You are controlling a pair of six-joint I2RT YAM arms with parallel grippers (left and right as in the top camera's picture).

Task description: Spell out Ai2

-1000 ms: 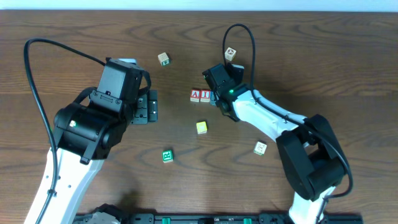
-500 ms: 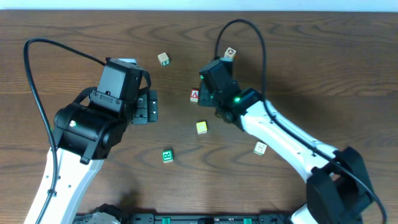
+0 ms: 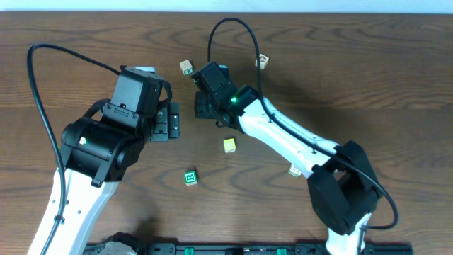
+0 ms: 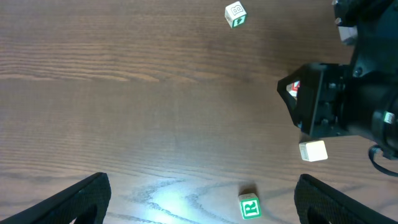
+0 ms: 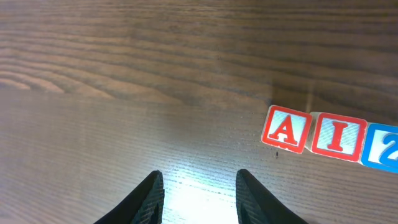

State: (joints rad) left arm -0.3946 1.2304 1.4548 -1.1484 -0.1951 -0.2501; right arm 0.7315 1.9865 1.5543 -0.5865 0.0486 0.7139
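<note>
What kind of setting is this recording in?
Probably a robot lab or data-collection bench: a wood-grain table, a left arm and a right arm working over it, and small toy blocks, with the A cube, I cube and 2 cube side by side.

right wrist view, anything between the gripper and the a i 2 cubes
Nothing visible: only bare table between the open right gripper and the A cube, with I and 2 lined up beyond it.

green cube [image 4: 250, 207] low | pale cube [image 4: 313, 150] beside black arm [image 4: 339, 102] | red sliver [image 4: 294, 88], perhaps cube
</note>
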